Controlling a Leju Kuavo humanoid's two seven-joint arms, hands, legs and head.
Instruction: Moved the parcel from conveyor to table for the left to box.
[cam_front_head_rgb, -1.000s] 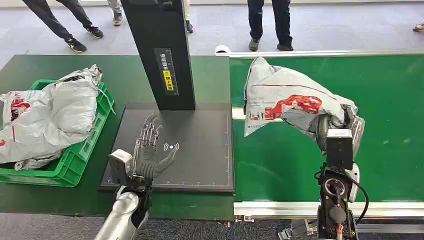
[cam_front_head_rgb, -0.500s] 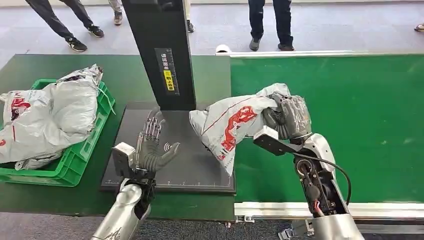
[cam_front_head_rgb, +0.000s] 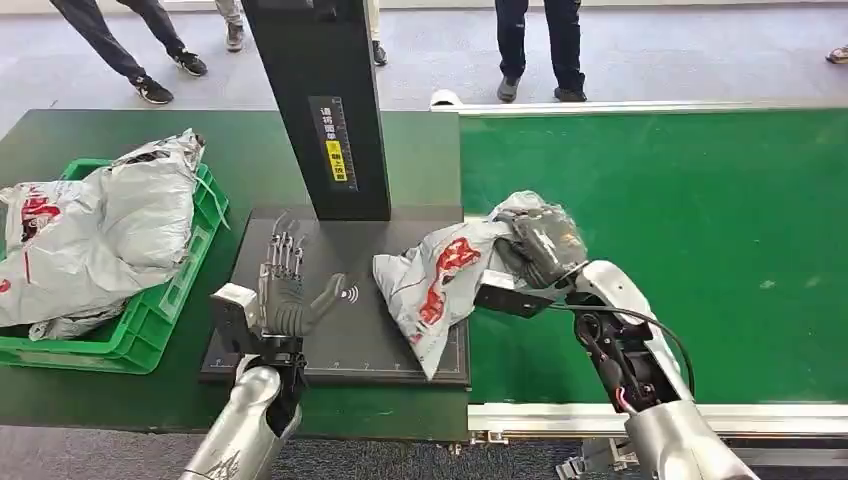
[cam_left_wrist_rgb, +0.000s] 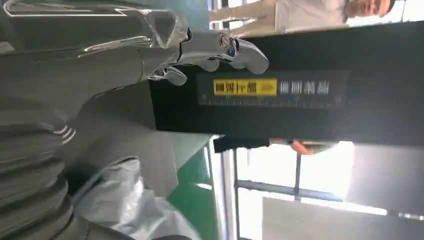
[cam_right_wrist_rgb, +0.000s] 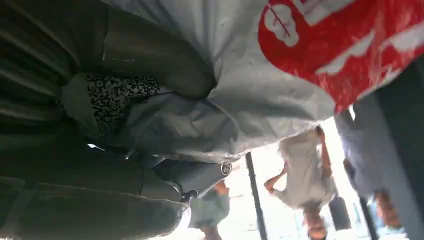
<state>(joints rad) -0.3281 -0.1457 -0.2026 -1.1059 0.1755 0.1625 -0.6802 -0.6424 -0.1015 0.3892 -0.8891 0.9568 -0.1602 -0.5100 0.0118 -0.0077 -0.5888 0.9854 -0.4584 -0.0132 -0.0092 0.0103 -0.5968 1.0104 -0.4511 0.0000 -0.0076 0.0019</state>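
The right hand (cam_front_head_rgb: 545, 243) is gripping one end of a grey poly-mailer parcel (cam_front_head_rgb: 435, 280) with red print, its fingers wrapped over a bunched fold of the film, while the rest of the bag is draping down onto the black scanner platform (cam_front_head_rgb: 300, 345) on the table, its free end trailing toward the platform's near edge beside the green conveyor belt (cam_front_head_rgb: 700, 230). The way the bag is sagging and creasing suggests soft contents and little weight; the plastic skin is looking slick, so a hold on gathered film, as the right wrist view is showing around the parcel (cam_right_wrist_rgb: 280, 85), is probably safer than a flat press on its face, and the bunched middle or the loose end would likely suit a second hand best. The left hand (cam_front_head_rgb: 285, 290) is hovering over the platform with fingers spread and upright, holding nothing, near the parcel but apart from it. Counting: one parcel is in hand, at least two similar grey parcels (cam_front_head_rgb: 110, 220) are lying heaped in one green crate (cam_front_head_rgb: 150, 320), and one black scanner column (cam_front_head_rgb: 320, 110) is standing behind the platform.
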